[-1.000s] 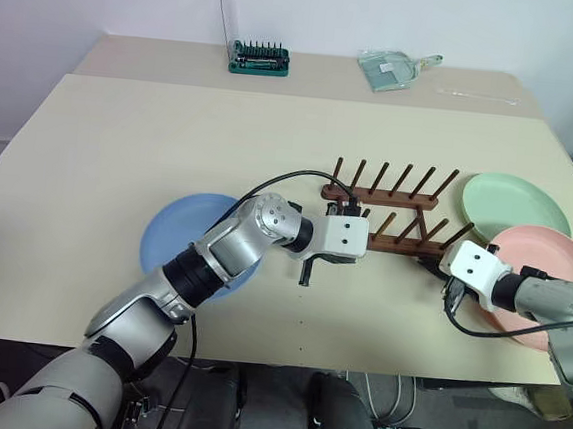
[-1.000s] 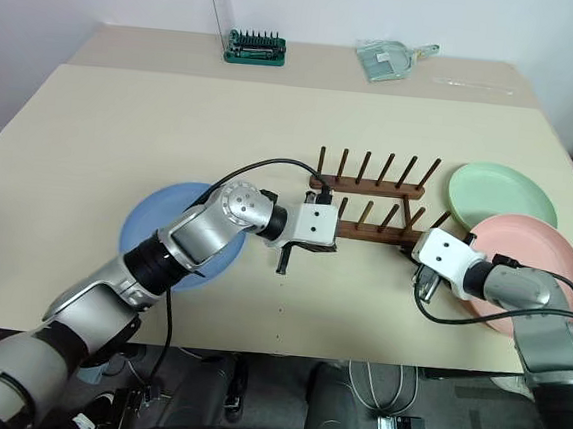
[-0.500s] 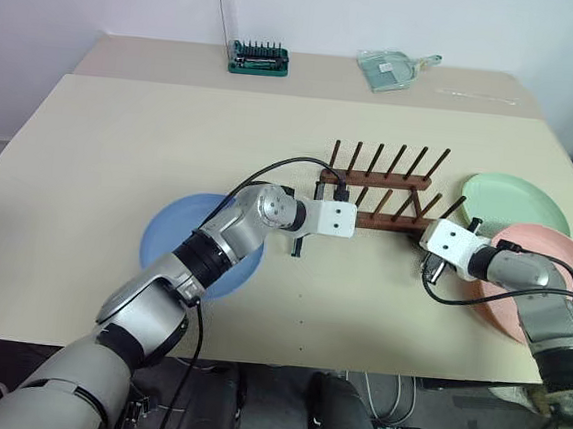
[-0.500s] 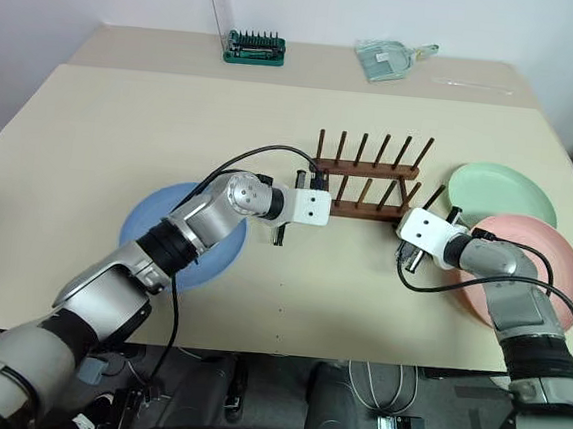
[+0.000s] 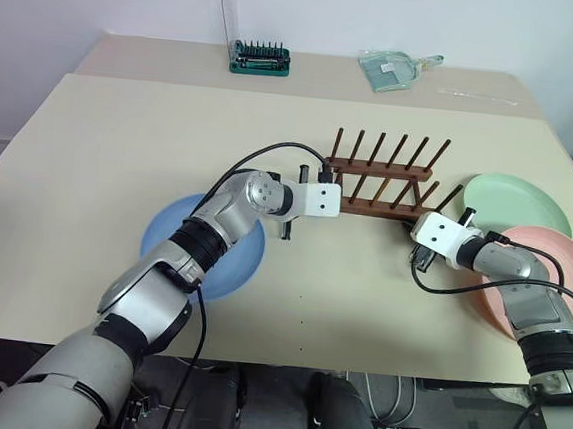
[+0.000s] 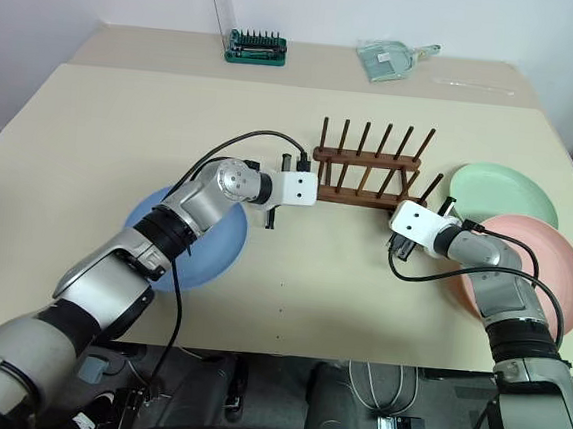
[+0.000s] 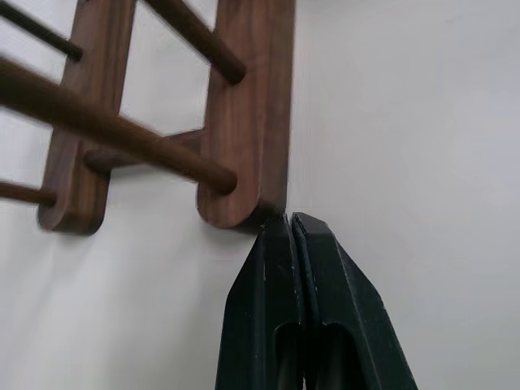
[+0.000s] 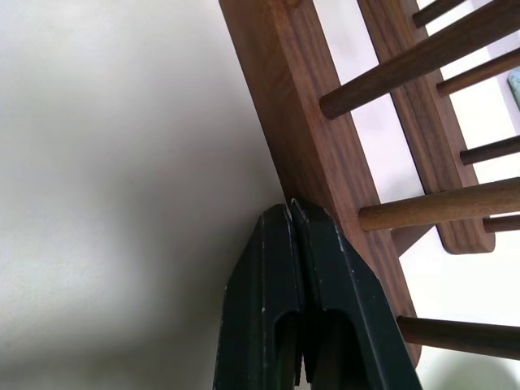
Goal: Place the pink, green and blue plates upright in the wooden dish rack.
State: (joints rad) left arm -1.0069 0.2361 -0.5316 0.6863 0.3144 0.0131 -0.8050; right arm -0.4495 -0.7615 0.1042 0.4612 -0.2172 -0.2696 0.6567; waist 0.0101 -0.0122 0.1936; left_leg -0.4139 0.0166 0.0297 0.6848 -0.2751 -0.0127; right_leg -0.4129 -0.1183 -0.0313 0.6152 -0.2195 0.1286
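Wooden dish rack point(image 5: 379, 188) seemingly touched by pressed-together left gripper point(image 7: 290, 221) and right gripper point(image 8: 288, 207).

The wooden dish rack point(image 5: 382, 178) is standing past mid-table on the beige table point(image 5: 121, 160), with the left gripper point(image 5: 320, 199) sitting at its left end and the right gripper point(image 5: 436, 231) at its near right corner. The blue plate point(image 5: 177, 227) is lying flat to the near left, partly under the left arm. The green plate point(image 5: 523, 203) and pink plate point(image 5: 554, 256) are lying at the right edge, and a green bit holder point(image 5: 259, 60) is standing at the far side.
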